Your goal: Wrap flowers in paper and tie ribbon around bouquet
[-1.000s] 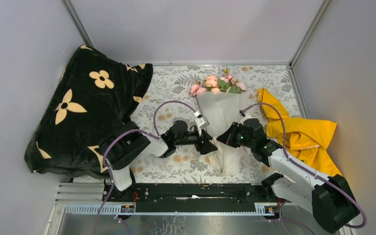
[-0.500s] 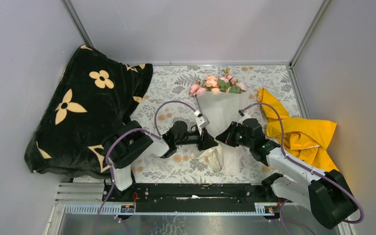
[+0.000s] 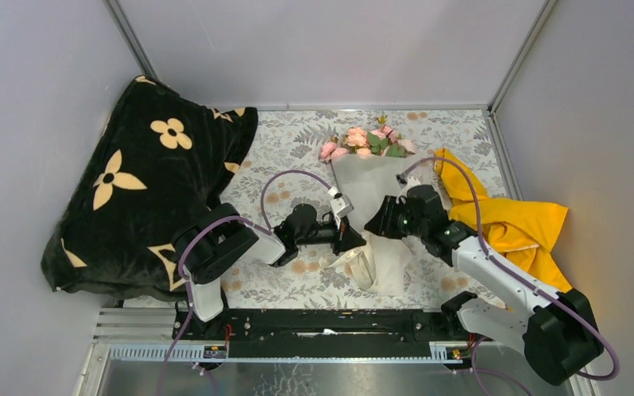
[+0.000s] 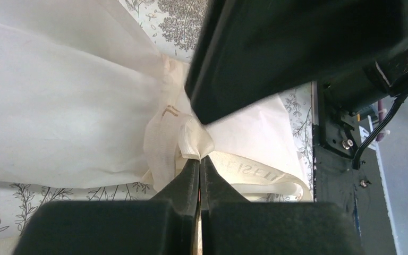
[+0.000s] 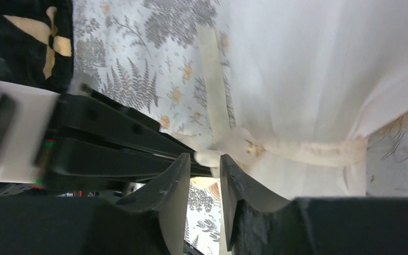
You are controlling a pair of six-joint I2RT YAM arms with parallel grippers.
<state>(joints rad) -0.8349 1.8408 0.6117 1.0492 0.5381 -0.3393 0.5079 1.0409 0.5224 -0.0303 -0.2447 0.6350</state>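
Note:
The bouquet lies on the tablecloth with the pink flowers (image 3: 365,142) at the far end and the white paper (image 3: 375,191) cone narrowing toward me. The cream ribbon (image 5: 303,150) circles the cone's narrow waist, with a knot-like bunch and a tail (image 5: 212,90) running off over the cloth. My left gripper (image 3: 356,241) comes in from the left and is shut on a fold of the ribbon (image 4: 190,139) at its tips (image 4: 200,158). My right gripper (image 3: 375,224) is just right of the waist, its jaws (image 5: 205,158) open by a narrow gap, with the ribbon bunch just beyond the tips.
A black blanket (image 3: 132,186) with beige flower prints is piled at the left. A crumpled yellow cloth (image 3: 508,224) lies at the right beside my right arm. The grey floral tablecloth (image 3: 289,140) covers the table, with walls close behind.
My left gripper has closed onto the ribbon at the bouquet's waist. My right gripper has opened, let go of the ribbon, and drawn slightly up and away.

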